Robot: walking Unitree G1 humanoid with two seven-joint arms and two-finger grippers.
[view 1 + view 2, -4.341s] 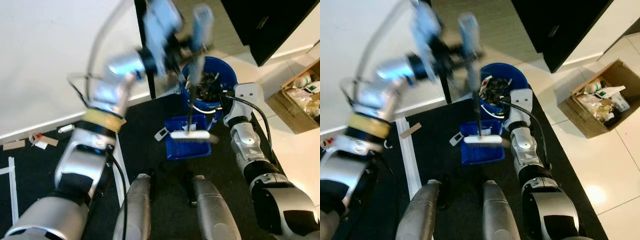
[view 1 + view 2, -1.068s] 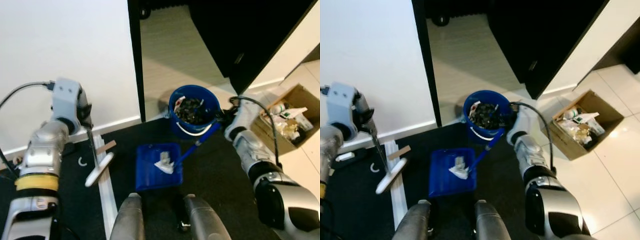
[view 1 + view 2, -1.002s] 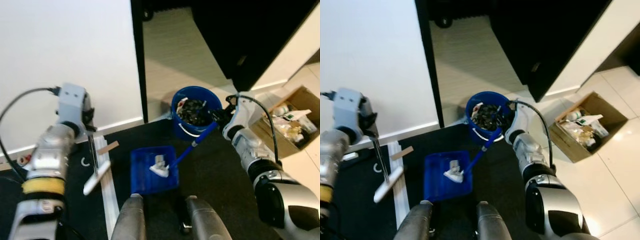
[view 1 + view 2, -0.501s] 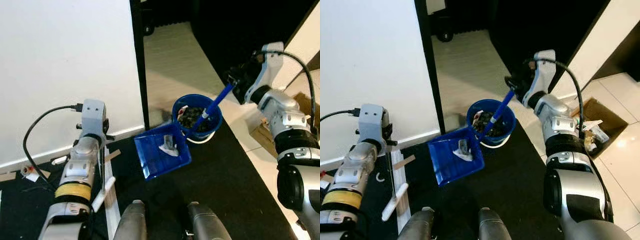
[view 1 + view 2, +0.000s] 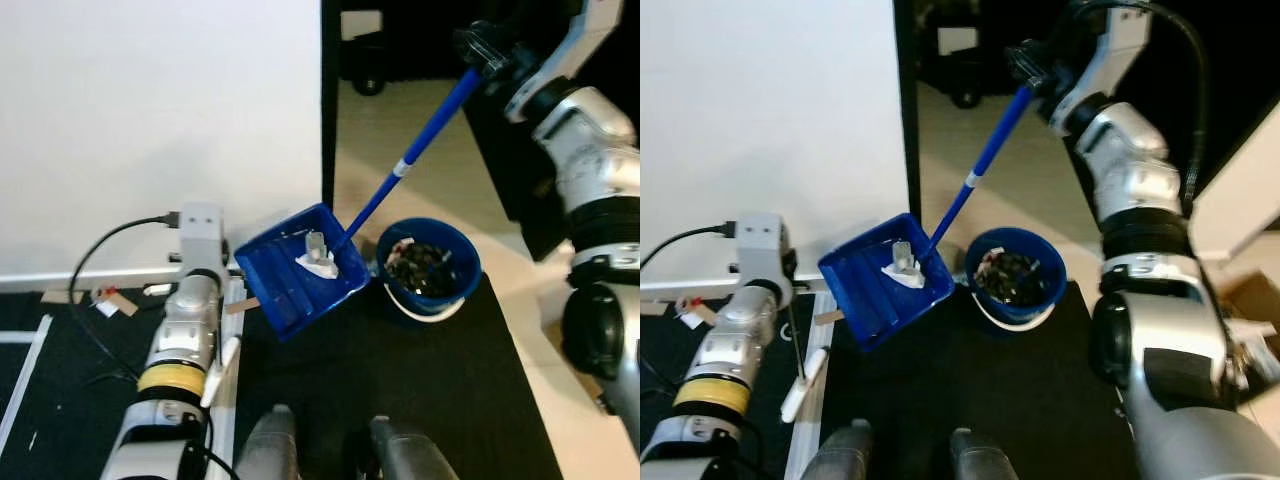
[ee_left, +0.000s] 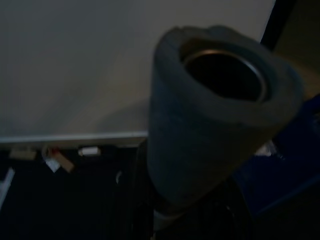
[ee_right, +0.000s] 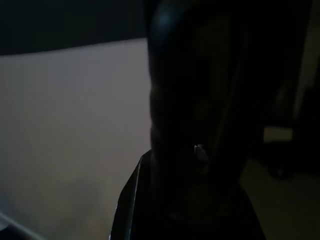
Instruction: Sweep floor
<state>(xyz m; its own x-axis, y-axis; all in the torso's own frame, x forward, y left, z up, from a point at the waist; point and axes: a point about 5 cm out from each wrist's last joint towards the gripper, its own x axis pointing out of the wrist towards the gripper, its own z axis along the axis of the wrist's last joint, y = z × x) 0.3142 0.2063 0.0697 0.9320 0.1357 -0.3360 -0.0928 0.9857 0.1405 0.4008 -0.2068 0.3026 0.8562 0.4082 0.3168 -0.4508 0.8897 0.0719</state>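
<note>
Overhead, the right gripper (image 5: 487,45) is raised high near the dark doorway, its fingers clamped on the top of the blue handle (image 5: 420,145) of the dustpan (image 5: 298,268). The handle slants down and toward the robot's left to the blue dustpan, which hangs tilted in the air just beside the blue bucket (image 5: 428,270), on the bucket's left. A small heap of pale scraps (image 5: 316,258) lies in the pan near where the handle joins it. The bucket stands on the black mat (image 5: 400,385) and holds dark and light rubbish; a white bail handle hangs down its front.

The left arm is held low on the left, its wrist pointing toward the white wall (image 5: 150,120). The left gripper (image 5: 790,300) holds the thin shaft of the broom (image 5: 802,384), which hangs down with its white head close to a white strip on the floor; I cannot tell from the pictures how tightly the fingers sit on it. In the left wrist view a thick grey foam tube (image 6: 215,115), hollow at its end, stands close before the camera, with the blue pan at the edge behind it.

The right wrist view is very dark; a black ribbed grip (image 7: 190,115) can be made out.
</note>
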